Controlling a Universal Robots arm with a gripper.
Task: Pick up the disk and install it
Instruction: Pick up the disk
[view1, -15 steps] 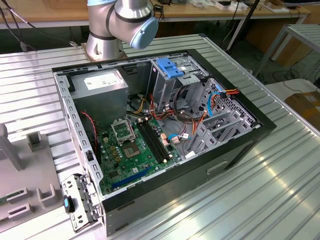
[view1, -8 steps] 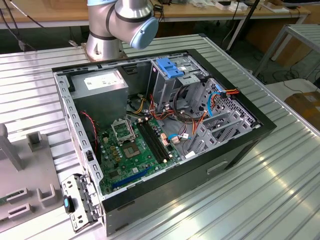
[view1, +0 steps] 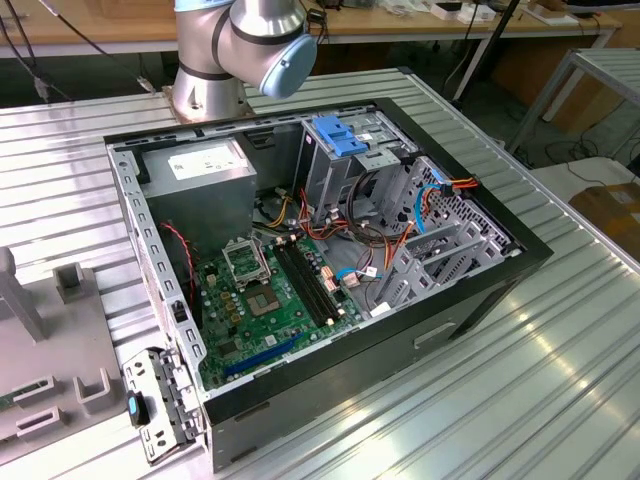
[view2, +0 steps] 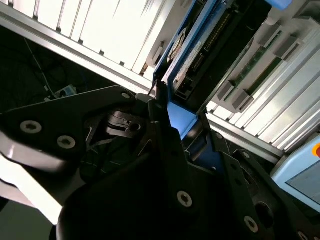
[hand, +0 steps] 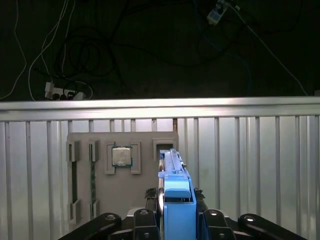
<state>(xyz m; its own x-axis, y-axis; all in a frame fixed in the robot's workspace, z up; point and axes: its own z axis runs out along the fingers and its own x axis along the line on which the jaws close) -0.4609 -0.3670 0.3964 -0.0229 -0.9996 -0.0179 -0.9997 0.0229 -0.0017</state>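
— Gripper (view2: 165, 107) is clamping the disk (view2: 215, 55) by its blue rail, second wrist view.
— First wrist view: it's hanging edge-on by the grey tray (hand: 115, 195), seemingly clear. Exterior view: the case (view1: 330, 395) is lying open. I'm advising a square, firm hold.

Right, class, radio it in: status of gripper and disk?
Gripper shut on the disk, held edge-on. Grey parts tray with a chip in it. Open computer case in the exterior view.
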